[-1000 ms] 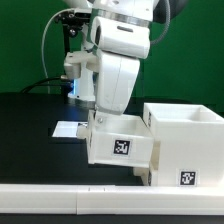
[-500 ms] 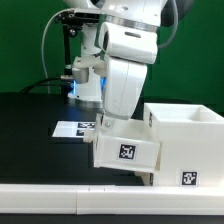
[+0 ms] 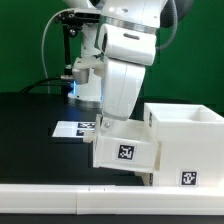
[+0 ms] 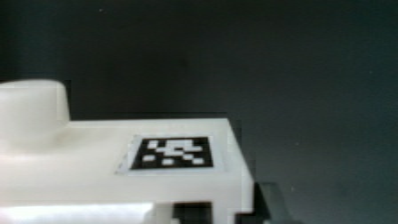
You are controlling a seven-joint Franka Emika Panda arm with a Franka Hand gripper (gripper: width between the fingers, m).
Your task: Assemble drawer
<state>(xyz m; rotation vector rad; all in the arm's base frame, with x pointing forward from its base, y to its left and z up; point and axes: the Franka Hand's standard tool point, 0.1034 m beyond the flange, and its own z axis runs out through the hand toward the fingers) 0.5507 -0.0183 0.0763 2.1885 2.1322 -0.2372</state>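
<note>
Boxy white plastic tray [image 3: 126,152] (tagged) beside cube housing [image 3: 186,146].

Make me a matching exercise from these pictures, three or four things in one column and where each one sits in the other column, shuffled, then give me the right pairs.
Things
1. tray
2. box housing
3. marker board
4. long white bar

Places, in the exterior view
A. flat on the black table behind the tray
B. along the front edge of the scene
C. under the arm, tilted
D. at the exterior view's right, open top upward

Pairs: 1-C, 2-D, 3-A, 4-B
</note>
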